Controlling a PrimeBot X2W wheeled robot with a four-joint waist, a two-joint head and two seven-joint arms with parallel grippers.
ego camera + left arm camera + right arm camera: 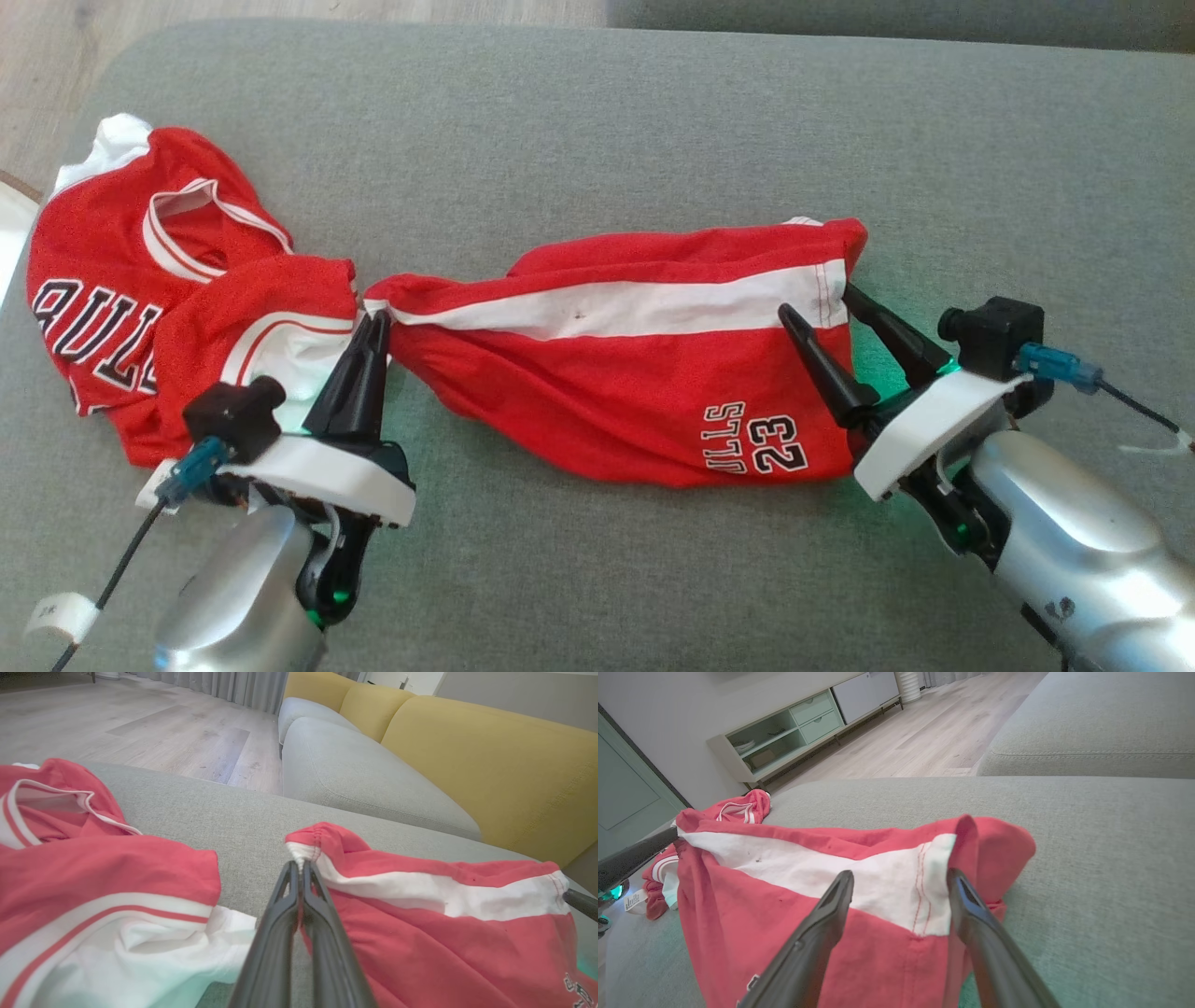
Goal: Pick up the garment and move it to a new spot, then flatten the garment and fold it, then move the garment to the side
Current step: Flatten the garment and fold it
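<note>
The garment, red shorts (616, 392) with a white side stripe and "BULLS 23" print, lies stretched sideways on the grey cushion (653, 121). My left gripper (376, 322) is shut on its left corner; the left wrist view shows the fingertips pinching the white hem (299, 861) of the shorts (444, 933). My right gripper (817, 303) stands open at the shorts' right end, one finger over the cloth and one beside it. In the right wrist view the open gripper (900, 877) straddles the stitched white edge of the shorts (794, 905).
A crumpled red and white jersey (140, 299) lies at the cushion's left end, close to my left gripper. The wood floor (280, 9) lies beyond the far edge. A yellow sofa back (467, 751) and a low cabinet (794, 732) stand further off.
</note>
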